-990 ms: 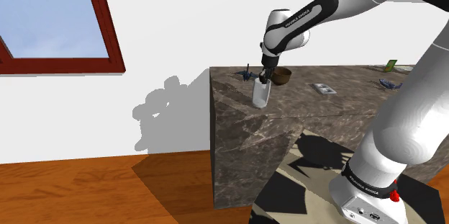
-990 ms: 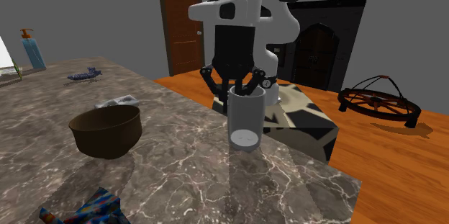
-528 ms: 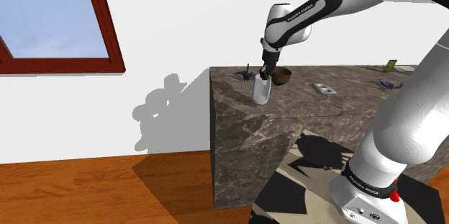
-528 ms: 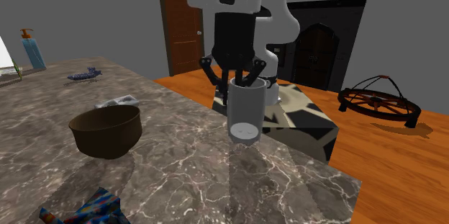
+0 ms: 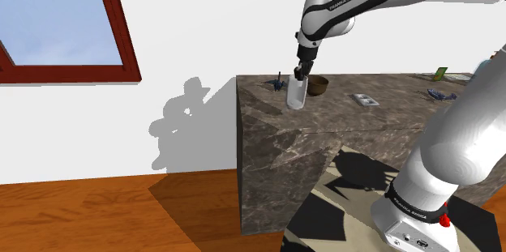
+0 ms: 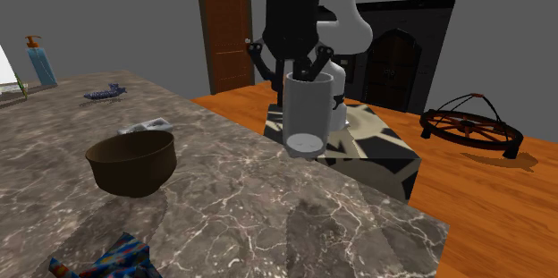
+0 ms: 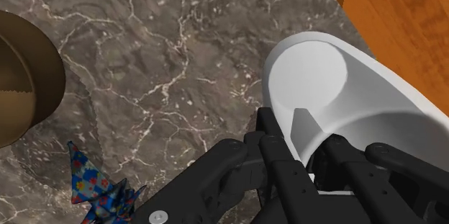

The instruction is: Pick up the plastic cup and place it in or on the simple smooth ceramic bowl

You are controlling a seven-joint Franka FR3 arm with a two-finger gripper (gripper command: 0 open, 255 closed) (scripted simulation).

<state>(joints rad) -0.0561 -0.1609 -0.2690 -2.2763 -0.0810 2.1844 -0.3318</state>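
Two black fingers (image 7: 275, 147) clamp the white cup (image 6: 307, 111) by its rim wall, one inside and one outside. The gripper (image 6: 308, 71) holds it clear above the marble counter (image 6: 224, 200) — right of the brown bowl (image 6: 132, 162) in the second exterior view.

A dark marble counter (image 6: 268, 205) with pale veins carries the things. A brown bowl (image 6: 131, 162) stands upright on it, well away from the edges. Near one corner lies a small blue thing with a flower pattern (image 7: 97, 186), just beside the bowl but apart from it. Further along the top rest a flat grey card (image 6: 147, 126) and a small blue figure (image 6: 105, 93). A bottle with blue liquid (image 6: 39, 63) stands at the far end.
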